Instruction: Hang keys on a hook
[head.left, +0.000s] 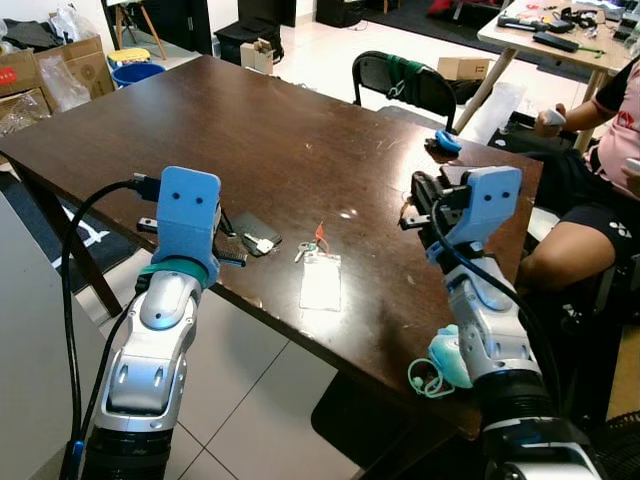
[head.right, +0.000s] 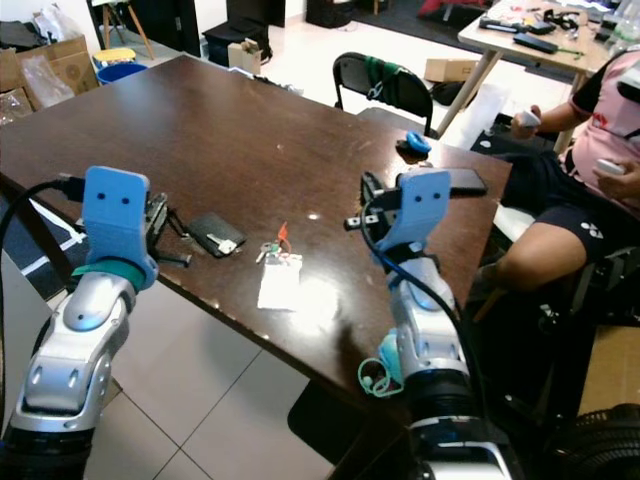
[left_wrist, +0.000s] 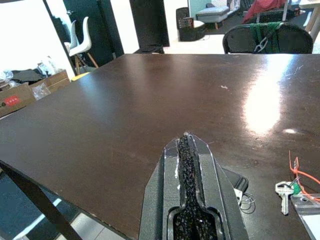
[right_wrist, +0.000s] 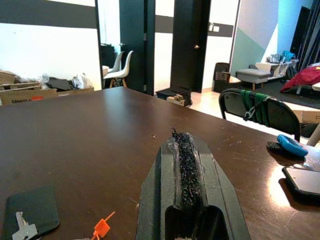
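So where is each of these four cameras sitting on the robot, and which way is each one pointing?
Left eye view: on the head, looking forward and down at the dark table; both silver arms show.
Right eye view: beside it, same scene, shifted a little.
Left wrist view: on the left arm, looking along the shut left claw across the table.
Right wrist view: on the right arm, along the shut right claw toward a black chair.
Shared: all four show the keys on the table.
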